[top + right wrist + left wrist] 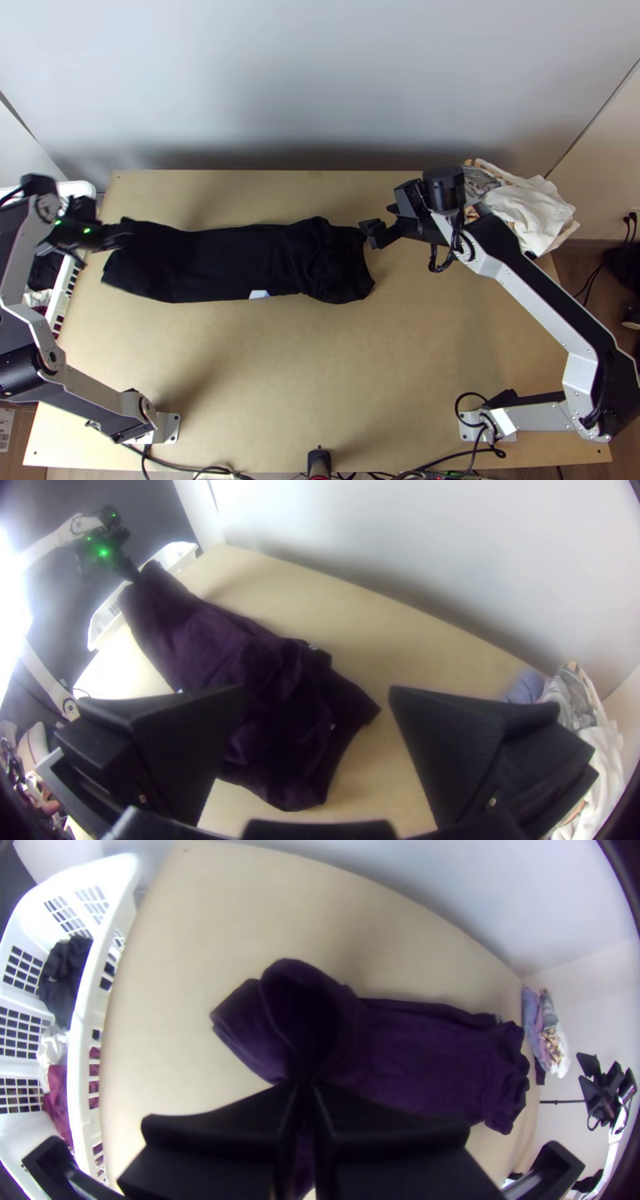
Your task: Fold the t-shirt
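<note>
Tee (216, 260) on wood tbl (320, 384); bskt (80, 1033) beside, wall (320, 80) behind.

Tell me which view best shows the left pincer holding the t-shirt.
The left wrist view: up close, the left pincer is shut on a raised part of the t-shirt. The top view shows the pincer from above, at the shirt's left end; the right wrist view shows it small, at the shirt's far end.

Basket (81, 1040) cut off (L cam)
</note>
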